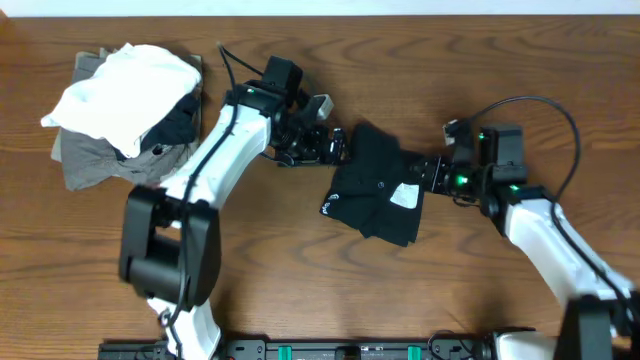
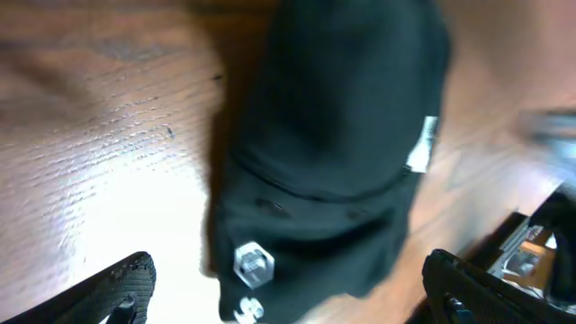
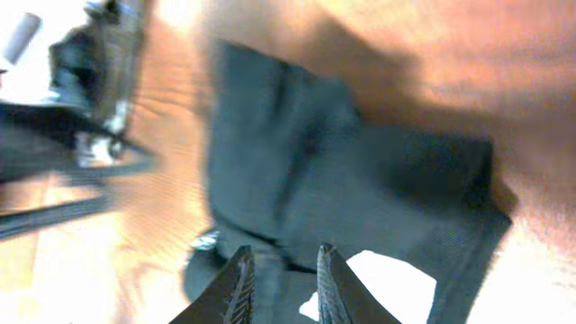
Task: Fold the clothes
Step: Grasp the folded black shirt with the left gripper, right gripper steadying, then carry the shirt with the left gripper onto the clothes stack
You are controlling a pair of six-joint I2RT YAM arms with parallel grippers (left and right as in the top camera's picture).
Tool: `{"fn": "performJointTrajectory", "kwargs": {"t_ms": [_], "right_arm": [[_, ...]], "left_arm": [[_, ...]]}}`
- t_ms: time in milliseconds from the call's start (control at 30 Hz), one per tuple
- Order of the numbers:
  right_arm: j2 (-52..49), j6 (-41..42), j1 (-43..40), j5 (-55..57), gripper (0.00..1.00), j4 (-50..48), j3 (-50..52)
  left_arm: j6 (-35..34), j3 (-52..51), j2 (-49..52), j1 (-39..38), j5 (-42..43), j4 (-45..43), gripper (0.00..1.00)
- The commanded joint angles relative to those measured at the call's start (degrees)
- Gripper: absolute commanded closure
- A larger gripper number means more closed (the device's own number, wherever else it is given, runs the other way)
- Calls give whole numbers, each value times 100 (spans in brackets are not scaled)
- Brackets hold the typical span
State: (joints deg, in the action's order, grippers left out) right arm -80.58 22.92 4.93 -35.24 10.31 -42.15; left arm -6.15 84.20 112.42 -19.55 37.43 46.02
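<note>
Looks mid-fold on the crumpled black cloth garment (image 1: 372, 190), lying mid-table between both arms. The left gripper (image 1: 332, 147) gapes wide, holding nothing. The right gripper (image 1: 420, 171) is nearly closed over the right edge, and it's unclear whether it's pinching cloth. The next move probably needs a firm edge grab.

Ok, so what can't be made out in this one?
- Right gripper: the right wrist view is blurred. Its fingers sit close together over the black garment, but whether they pinch fabric is unclear.
- Left gripper: the left wrist view's bottom edge cuts off its spread fingers.
- Pile of clothes: overhead, the white top piece hides how many lie beneath.
- White label: too small to read overhead.
</note>
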Motion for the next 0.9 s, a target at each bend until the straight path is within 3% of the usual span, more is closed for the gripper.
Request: {"fn": "performJointTrajectory", "kwargs": {"t_ms": [0,300,400,600,733,867], "right_arm": [[577,-140,-162,-74,78,87,2],[1394,-133,-162,98,76,177,2],[1392,-133,-160,151,76,238,2],[1392,-133,-160,245,76,291,2],[1392,-133,-162,247,76,299,2],[1392,-136,-166,249,76,302,2]], "left_arm": [[13,-63,516,2,372,-98,4],[114,-63,1075,-190,1169,-632,4],[494,-63,1130,-424,1165,-721,11],[1110,-63,1178,-841,1051,-925,55],[1237,-61,1178,-887,1056,-946,93],[1237,-11,1051,-758,1060,-702,94]]}}
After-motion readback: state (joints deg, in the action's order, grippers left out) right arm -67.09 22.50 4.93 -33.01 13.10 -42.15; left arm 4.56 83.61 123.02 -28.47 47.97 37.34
